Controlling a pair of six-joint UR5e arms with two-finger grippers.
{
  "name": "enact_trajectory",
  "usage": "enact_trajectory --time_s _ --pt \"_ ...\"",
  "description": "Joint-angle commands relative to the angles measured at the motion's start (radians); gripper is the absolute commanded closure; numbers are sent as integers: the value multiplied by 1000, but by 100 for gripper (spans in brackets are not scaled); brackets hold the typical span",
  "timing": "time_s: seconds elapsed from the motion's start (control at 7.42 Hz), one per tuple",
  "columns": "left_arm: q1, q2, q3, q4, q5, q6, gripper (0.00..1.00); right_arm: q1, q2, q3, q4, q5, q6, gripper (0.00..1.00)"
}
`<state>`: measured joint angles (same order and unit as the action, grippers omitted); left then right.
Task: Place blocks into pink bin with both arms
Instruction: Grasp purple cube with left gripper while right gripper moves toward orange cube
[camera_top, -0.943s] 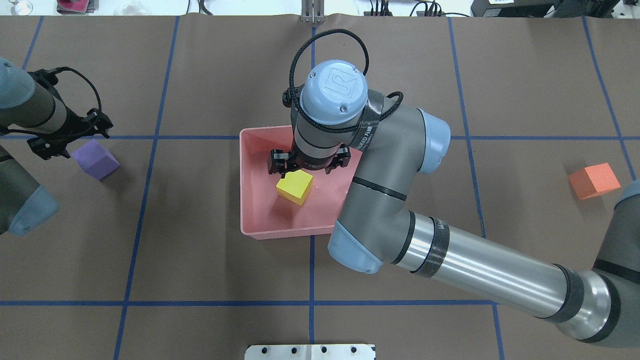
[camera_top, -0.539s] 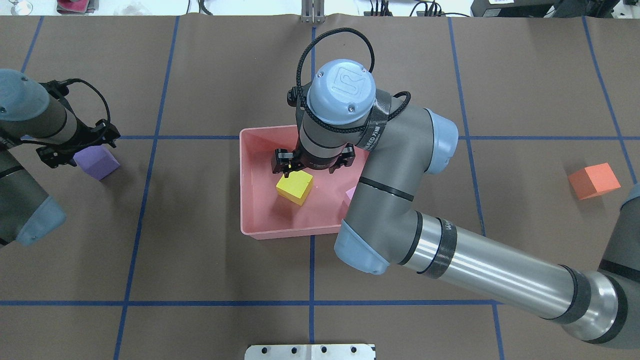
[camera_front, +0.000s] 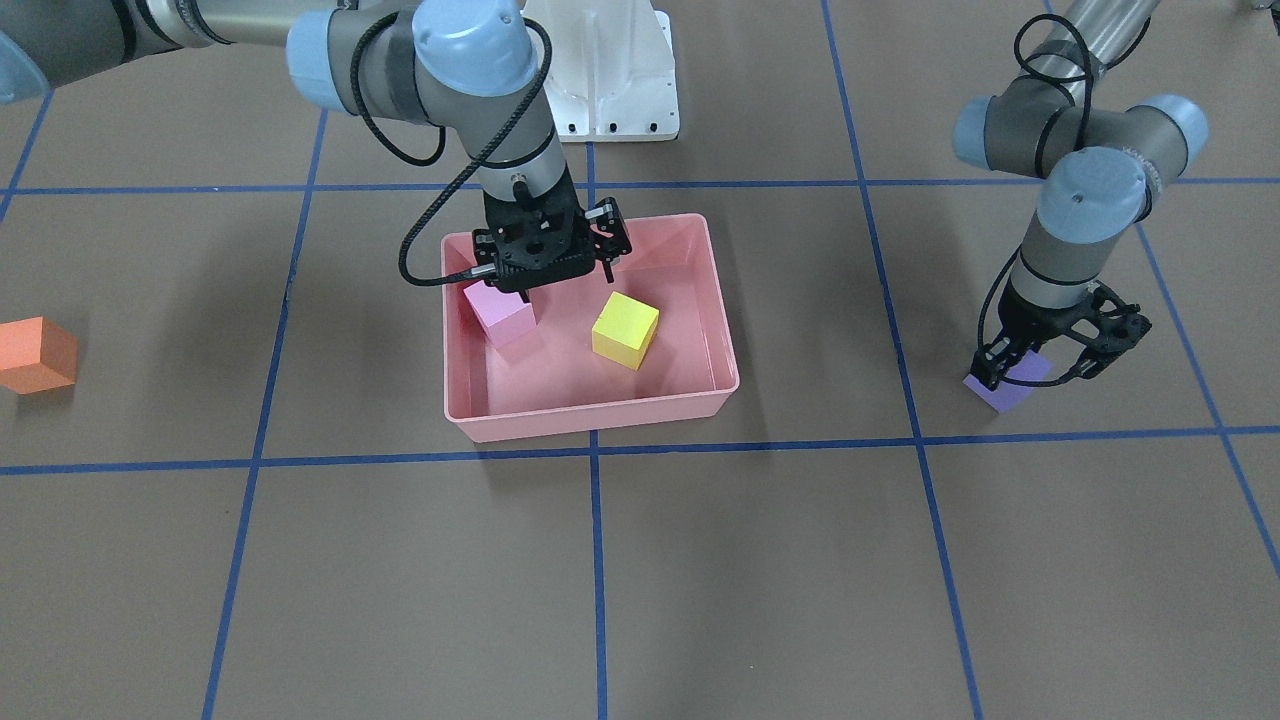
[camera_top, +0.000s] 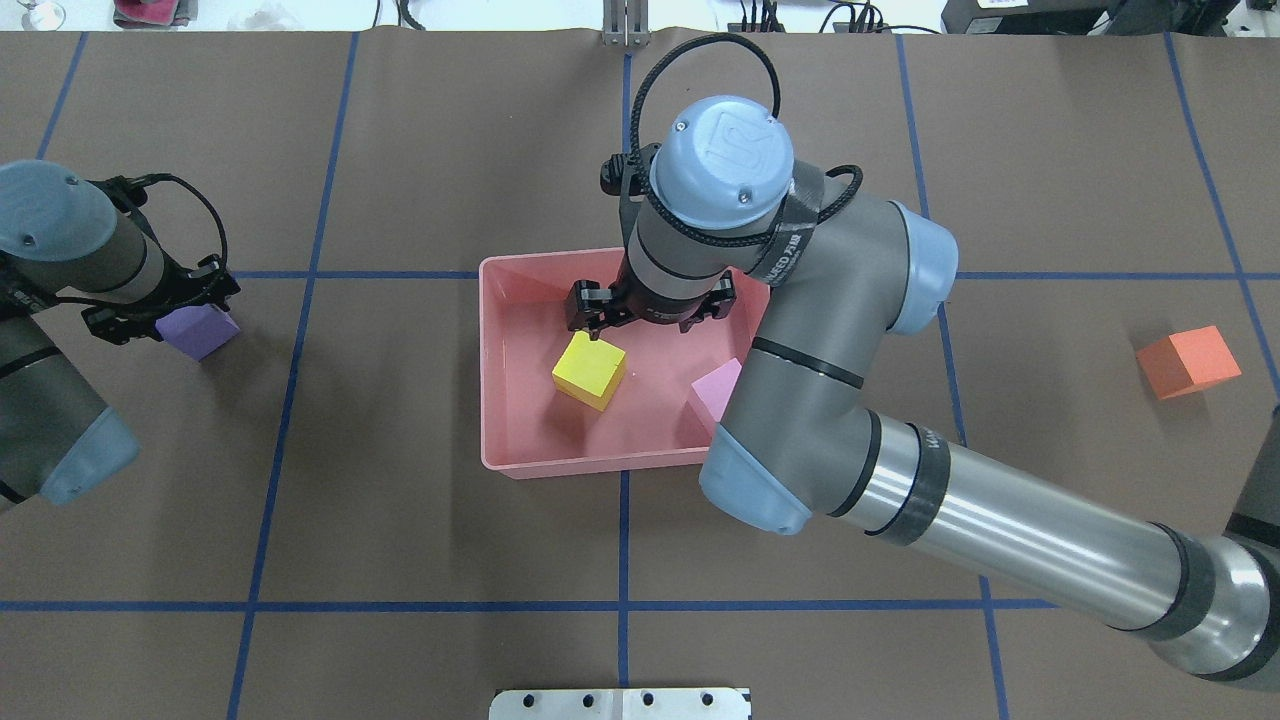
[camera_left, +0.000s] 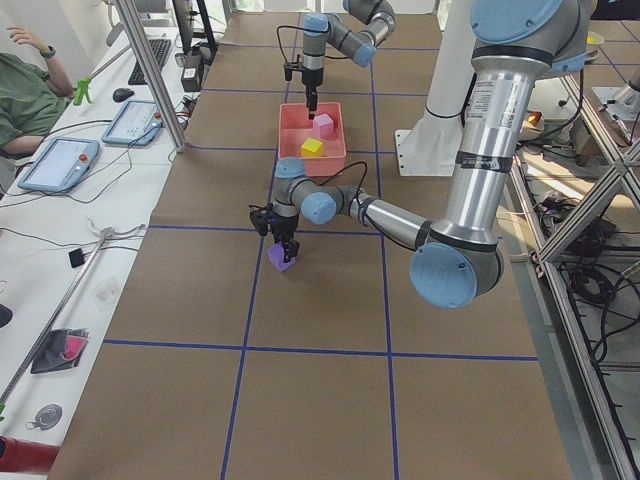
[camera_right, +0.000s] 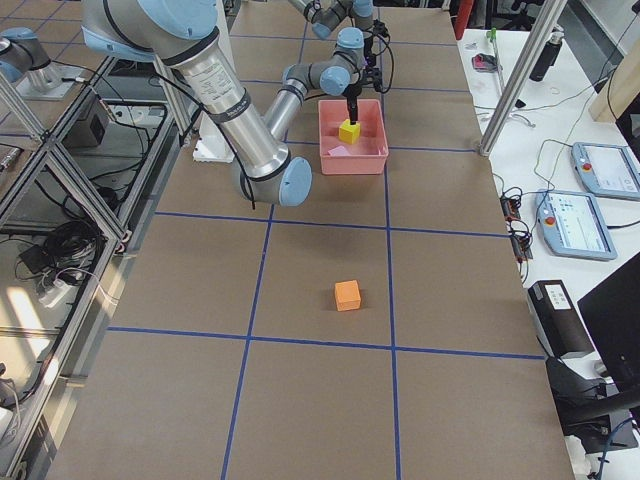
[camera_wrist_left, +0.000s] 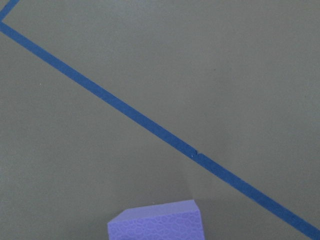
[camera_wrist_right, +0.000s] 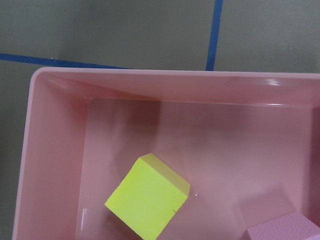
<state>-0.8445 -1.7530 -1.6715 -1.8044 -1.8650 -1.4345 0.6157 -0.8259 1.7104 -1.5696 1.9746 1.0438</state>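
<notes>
The pink bin (camera_top: 495, 360) sits mid-table and holds the yellow cube (camera_top: 589, 371) and the light pink-lilac cube (camera_top: 716, 390); both also show in the right wrist view, the yellow cube (camera_wrist_right: 147, 202) and the lilac cube (camera_wrist_right: 282, 227). My right gripper (camera_front: 555, 272) hangs open and empty above the bin's far half. My left gripper (camera_front: 1052, 362) is open and low over the purple cube (camera_front: 1008, 388), its fingers spread to either side and not closed on it. The purple cube sits at the bottom of the left wrist view (camera_wrist_left: 157, 222). The orange cube (camera_top: 1188, 361) lies alone on the table at the right.
The right arm's forearm (camera_top: 1000, 530) stretches across the table's right front and overhangs the bin's right front corner. The white base pedestal (camera_front: 610, 70) stands in front of the bin. Blue tape lines grid the brown table.
My right gripper has shifted right and away from the yellow cube, uncovering the lilac cube in the bin. My left gripper has moved over the purple cube.
</notes>
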Motion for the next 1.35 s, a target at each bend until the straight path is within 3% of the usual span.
enact_trajectory --time_s 0.0,0.27,0.54,0.81,0.94,1.21 --pt "-22 39 -94 19 1 6 100 146 -152 133 -41 111 -141 1" --pt "-99 27 -184 173 -2 148 100 354 -251 160 -125 234 -333 1" --pt "-126 9 -261 252 -3 236 100 473 -448 149 -138 237 -651 1" --pt "-125 -237 -290 502 -41 244 100 551 -580 120 -132 231 -867 1" --pt "-122 -340 -310 563 -124 215 100 555 -613 109 -125 228 -878 1" --pt "-28 -491 -303 582 -135 18 100 574 -631 8 1 231 -887 1"
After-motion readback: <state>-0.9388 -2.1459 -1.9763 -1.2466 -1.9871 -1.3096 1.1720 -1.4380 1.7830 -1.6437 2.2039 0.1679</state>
